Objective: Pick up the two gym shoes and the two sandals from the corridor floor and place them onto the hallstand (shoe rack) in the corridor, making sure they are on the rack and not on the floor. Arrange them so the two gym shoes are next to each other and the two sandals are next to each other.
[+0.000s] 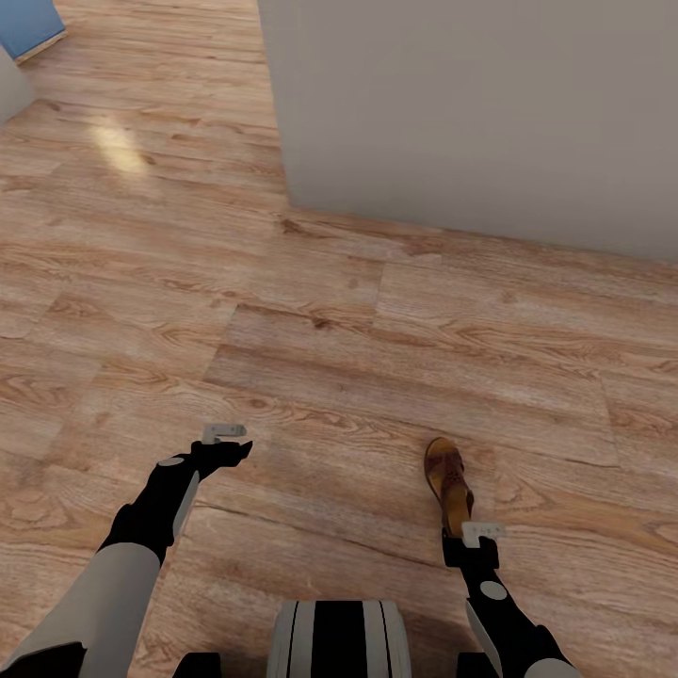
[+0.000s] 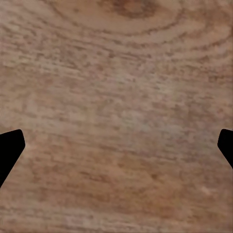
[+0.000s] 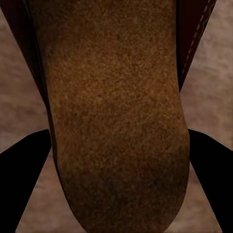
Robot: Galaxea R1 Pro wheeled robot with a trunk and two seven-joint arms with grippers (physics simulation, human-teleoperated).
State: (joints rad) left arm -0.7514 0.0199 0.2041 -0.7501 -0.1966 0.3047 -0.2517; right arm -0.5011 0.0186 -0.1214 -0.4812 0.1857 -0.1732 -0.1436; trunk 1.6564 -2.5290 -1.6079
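Note:
One dark brown sandal (image 1: 448, 485) with a tan footbed lies lengthwise ahead of my right arm, its toe pointing away from me over the wood-plank corridor floor (image 1: 311, 311). My right gripper (image 1: 461, 539) is shut on its heel end. In the right wrist view the tan footbed (image 3: 111, 97) runs between the two black fingers (image 3: 24, 165), which press its edges. I cannot tell whether the sandal is lifted or resting on the floor. My left gripper (image 1: 240, 450) hangs open over bare planks, its fingertips (image 2: 9, 150) wide apart with nothing between them.
A plain grey wall corner (image 1: 471, 104) juts in at the upper right. A blue object (image 1: 26, 24) and a grey edge (image 1: 8, 89) sit at the far upper left. My own base (image 1: 339, 640) shows at the bottom. Open floor stretches ahead and to the left.

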